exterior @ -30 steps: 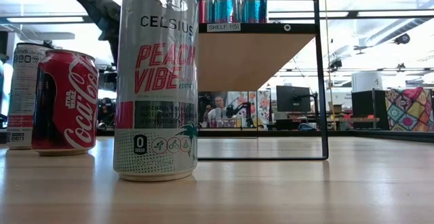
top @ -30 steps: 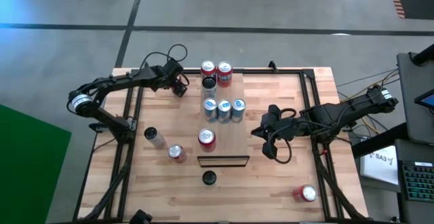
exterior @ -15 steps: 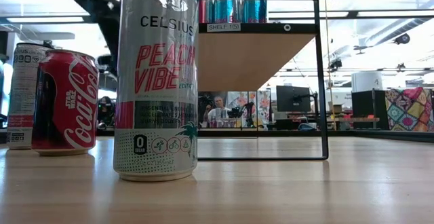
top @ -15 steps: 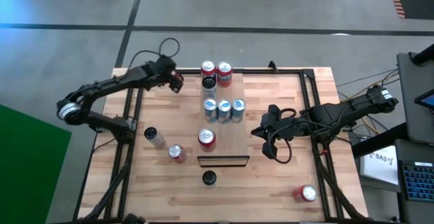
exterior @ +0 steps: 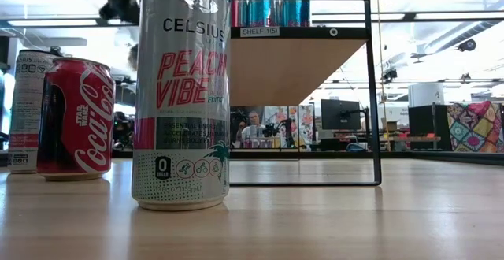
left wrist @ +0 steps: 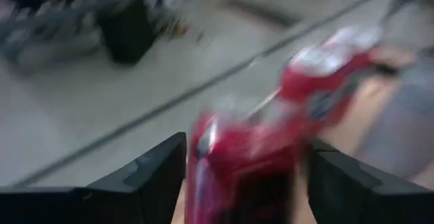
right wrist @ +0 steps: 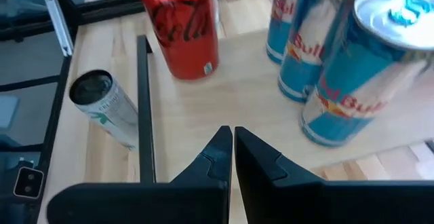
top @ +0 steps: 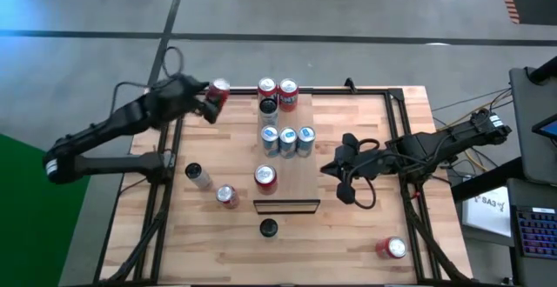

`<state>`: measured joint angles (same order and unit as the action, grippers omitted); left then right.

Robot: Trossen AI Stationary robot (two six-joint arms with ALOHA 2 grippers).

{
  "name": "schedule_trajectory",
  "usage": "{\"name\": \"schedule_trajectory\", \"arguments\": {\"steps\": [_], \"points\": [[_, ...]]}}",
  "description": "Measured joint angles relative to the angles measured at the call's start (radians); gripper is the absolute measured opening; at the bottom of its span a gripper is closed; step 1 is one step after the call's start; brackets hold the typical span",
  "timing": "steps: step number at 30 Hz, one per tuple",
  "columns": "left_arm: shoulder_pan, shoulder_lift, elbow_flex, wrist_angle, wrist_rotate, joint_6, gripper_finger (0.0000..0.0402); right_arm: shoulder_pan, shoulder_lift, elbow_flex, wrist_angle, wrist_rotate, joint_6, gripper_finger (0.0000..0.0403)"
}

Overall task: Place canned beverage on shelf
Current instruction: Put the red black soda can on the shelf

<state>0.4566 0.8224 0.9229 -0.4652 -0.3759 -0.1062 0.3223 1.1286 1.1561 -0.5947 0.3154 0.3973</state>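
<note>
Left gripper grips a red can, upper left, off the bench; shelf, centre frame, already carries seven. Right gripper, jaws shut, waits beside it.

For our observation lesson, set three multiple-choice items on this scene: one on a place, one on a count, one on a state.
1. Where is the red can that the left claw grips?
A. on the shelf
B. at the table's far edge, left of the shelf
C. at the table's near right corner

2. How many blue cans stand on the shelf?
A. two
B. five
C. three

3. The right claw is:
A. shut and empty
B. wide open
C. shut on a can

Answers:
1 B: the high view shows the can in the claw at the far edge.
2 C: three blue tops stand in a row.
3 A: its fingers meet with nothing between.
</note>
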Motion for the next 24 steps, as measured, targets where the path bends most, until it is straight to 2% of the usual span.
{"name": "schedule_trajectory", "arguments": {"steps": [5, 11, 16, 24], "points": [[-0.126, -0.089, 0.001, 0.061, 0.000, 0.013, 0.0202, 0.000, 0.000, 0.000, 0.020, 0.000, -0.018, 0.0009], [-0.155, -0.121, 0.001, -0.018, -0.022, -0.031, 0.0155, 0.001, 0.006, 0.000, 0.024, -0.001, -0.015, 0.0009], [-0.155, -0.074, 0.000, -0.159, -0.034, -0.126, 0.0134, 0.000, 0.006, 0.000, 0.024, 0.000, -0.018, 0.0009], [-0.155, 0.070, -0.001, -0.260, -0.024, -0.138, 0.0125, 0.000, 0.009, 0.000, 0.025, 0.000, -0.039, 0.0009]]}}
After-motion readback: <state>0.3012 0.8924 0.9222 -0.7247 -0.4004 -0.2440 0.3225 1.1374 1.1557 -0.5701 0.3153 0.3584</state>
